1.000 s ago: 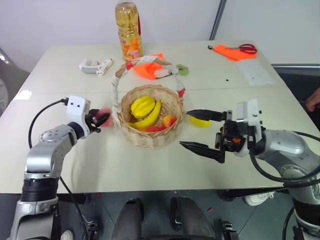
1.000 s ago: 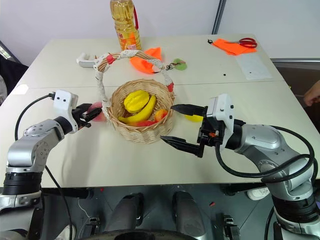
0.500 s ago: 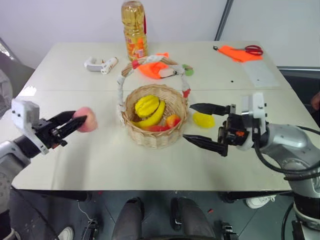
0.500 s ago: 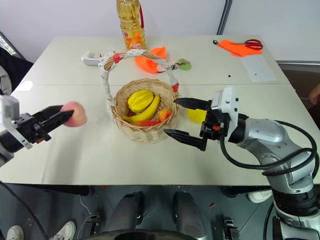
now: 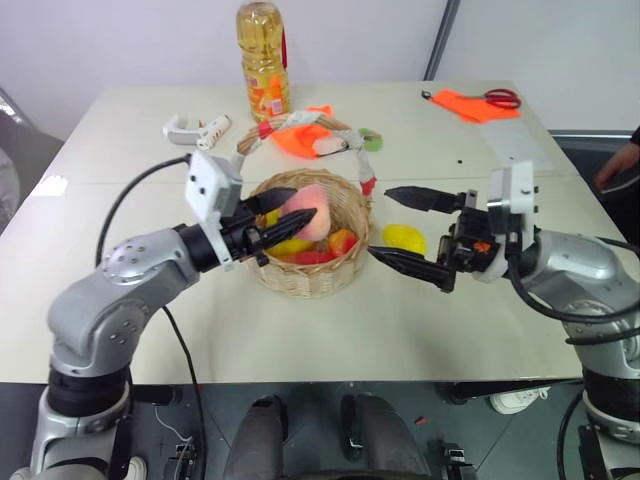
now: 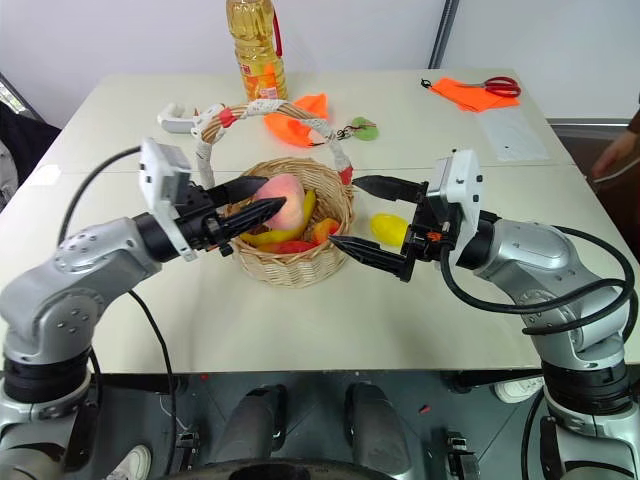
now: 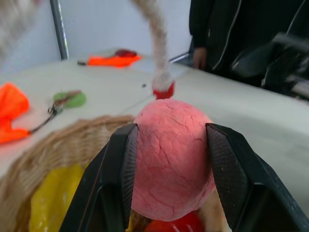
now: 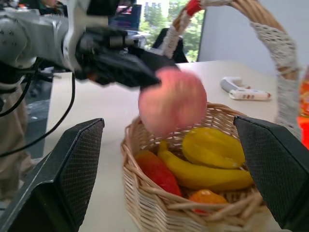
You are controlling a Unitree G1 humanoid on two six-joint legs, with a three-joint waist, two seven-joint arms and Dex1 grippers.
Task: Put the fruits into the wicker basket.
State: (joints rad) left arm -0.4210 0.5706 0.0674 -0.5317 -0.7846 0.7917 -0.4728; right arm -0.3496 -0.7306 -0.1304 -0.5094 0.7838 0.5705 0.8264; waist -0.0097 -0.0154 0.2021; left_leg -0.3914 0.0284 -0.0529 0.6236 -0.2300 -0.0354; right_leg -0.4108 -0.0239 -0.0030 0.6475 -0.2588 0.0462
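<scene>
The peach (image 5: 307, 209) hangs over the wicker basket (image 5: 312, 272), clamped in the left claw (image 5: 279, 216) and hiding part of the banana (image 5: 287, 246). At the basket's three o'clock, the lemon (image 5: 404, 238) lies on the desk (image 5: 300, 340) below the right claw's (image 5: 386, 222) wide-spread fingers.

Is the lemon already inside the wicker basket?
No, the lemon lies on the table beside the wicker basket, below the fingers of the open right end effector.
</scene>
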